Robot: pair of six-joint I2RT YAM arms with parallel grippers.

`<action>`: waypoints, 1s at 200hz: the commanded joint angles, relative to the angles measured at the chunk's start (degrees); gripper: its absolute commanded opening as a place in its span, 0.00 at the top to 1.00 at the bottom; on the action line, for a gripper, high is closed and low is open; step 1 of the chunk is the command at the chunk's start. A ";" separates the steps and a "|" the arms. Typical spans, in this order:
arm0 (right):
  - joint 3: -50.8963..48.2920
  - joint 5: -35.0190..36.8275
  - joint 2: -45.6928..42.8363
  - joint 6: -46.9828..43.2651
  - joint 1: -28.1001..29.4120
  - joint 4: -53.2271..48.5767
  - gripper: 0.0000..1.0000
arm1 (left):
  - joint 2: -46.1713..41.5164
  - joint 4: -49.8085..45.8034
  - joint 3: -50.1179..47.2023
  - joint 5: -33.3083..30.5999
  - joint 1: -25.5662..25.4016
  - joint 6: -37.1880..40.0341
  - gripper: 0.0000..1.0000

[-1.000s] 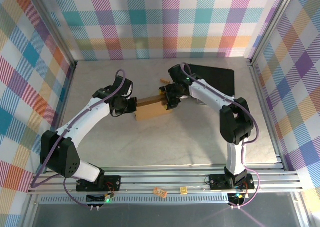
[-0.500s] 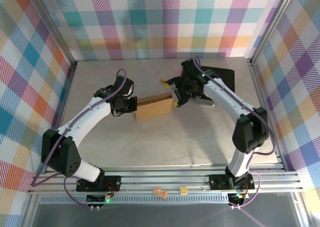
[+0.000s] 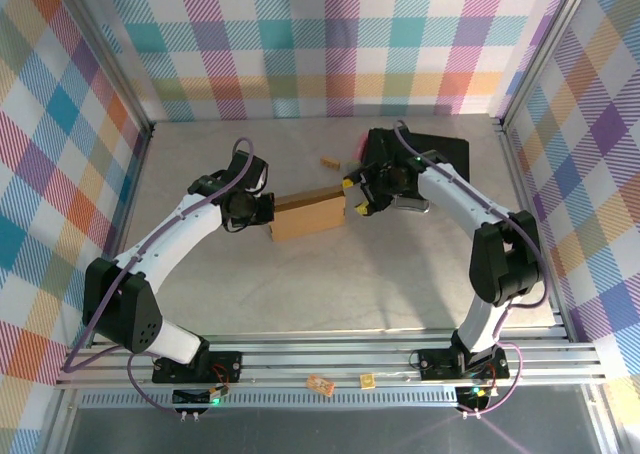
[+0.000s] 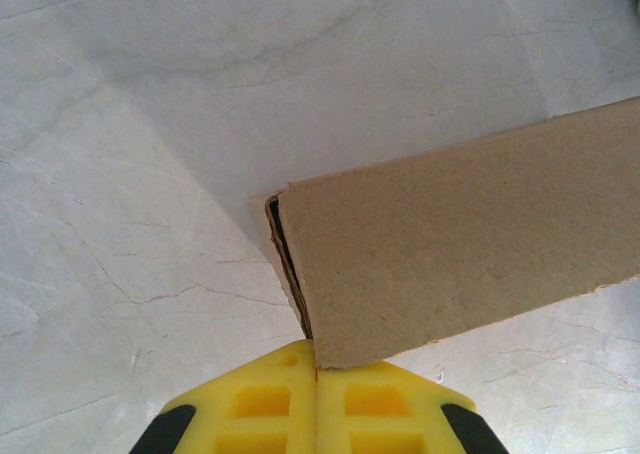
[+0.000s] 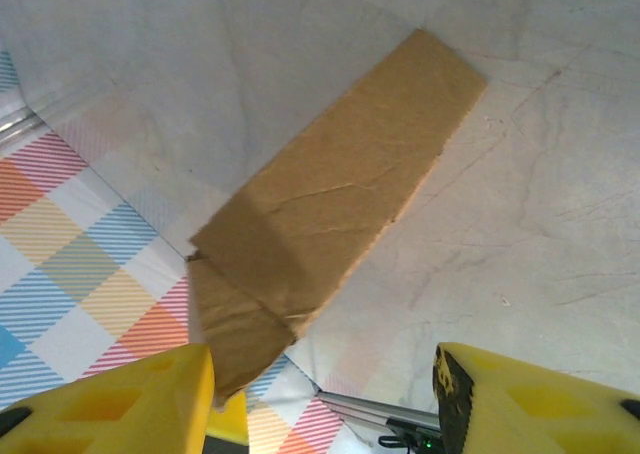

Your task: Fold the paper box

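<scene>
- Two wrist cameras give the close detail. In the left wrist view the left fingers (image 4: 260, 409) are pressed flat together with no gap. A lower corner of the paper box (image 4: 460, 244) meets their tips. Whether a sliver of card is pinched in the seam cannot be told.
- In the right wrist view the right fingers (image 5: 110, 404) stand wide apart and grip nothing. A long cardboard panel runs across the gap between them, its folded end dropping beside the left-hand pad. Contact there is unclear.
- Only the overhead view gives the layout. The box lies on the middle of the table (image 3: 250, 294), with the left arm's tip at its left end and the right arm's tip just by its right end. A small cardboard scrap (image 3: 328, 161) lies behind it. A black case (image 3: 445, 154) sits at the far right.
- The box is plain brown corrugated card, low and long. Its left end shows a doubled edge with a dark slit between the layers.
- The left wrist frame cuts off the box's far end. The right arm covers part of the case. From above, the box's flaps are too small to sort out.
</scene>
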 commanded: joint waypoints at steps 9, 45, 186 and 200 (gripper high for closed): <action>-0.45 -1.63 0.23 -2.17 0.36 1.93 0.40 | 2.04 -4.04 0.00 -1.62 -0.45 0.60 1.00; -1.79 1.61 -2.70 -3.06 0.38 2.98 0.35 | 2.28 -4.22 0.49 -1.62 -0.45 0.82 1.00; -4.49 0.10 -1.70 -4.06 1.80 6.94 0.45 | 2.18 -4.83 0.89 -2.25 -0.45 1.31 1.00; -5.81 0.49 -1.69 -4.19 1.80 7.40 0.47 | 2.02 -4.83 0.89 -2.24 -0.45 1.28 1.00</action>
